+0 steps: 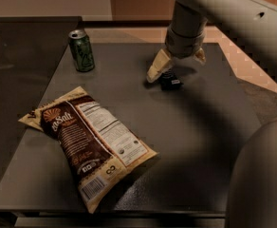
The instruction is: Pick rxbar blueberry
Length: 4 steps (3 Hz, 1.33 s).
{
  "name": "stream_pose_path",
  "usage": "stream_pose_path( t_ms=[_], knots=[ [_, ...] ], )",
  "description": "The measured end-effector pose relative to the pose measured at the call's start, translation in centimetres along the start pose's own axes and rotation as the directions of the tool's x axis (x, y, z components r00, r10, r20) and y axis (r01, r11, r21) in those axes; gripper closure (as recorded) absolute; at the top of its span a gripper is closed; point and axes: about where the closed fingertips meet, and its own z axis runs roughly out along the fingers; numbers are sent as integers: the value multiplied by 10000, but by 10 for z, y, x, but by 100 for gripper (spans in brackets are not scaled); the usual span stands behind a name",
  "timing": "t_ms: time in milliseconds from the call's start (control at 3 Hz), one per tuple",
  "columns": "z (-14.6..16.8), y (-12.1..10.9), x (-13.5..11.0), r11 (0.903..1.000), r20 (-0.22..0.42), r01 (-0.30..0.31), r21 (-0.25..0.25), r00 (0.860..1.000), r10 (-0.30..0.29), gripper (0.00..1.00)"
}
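The rxbar blueberry point(171, 81) is a small dark bar lying on the dark table point(205, 127), at the far middle; only part of it shows. My gripper point(178, 63) hangs right over it, and its cream fingers point(157, 66) are spread apart, one to the left of the bar and one behind it to the right. The gripper is open and holds nothing. The arm comes in from the upper right.
A large brown-and-cream chip bag point(88, 148) lies at the front left. A green can point(82, 50) stands at the far left. The table's front edge runs along the bottom. A part of the robot's body point(262, 184) fills the lower right corner.
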Motion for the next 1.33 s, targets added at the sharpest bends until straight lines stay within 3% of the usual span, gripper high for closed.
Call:
stream_pose_path(
  t_ms=[333, 1000, 1333],
  knots=[
    [13, 2, 1, 9995, -355, -299, 23, 9989, 300, 0],
    [28, 6, -14, 9998, -579, -195, 4, 9981, 195, 0],
    [31, 8, -15, 9999, -600, -115, -69, 9981, 110, 18]
  ],
)
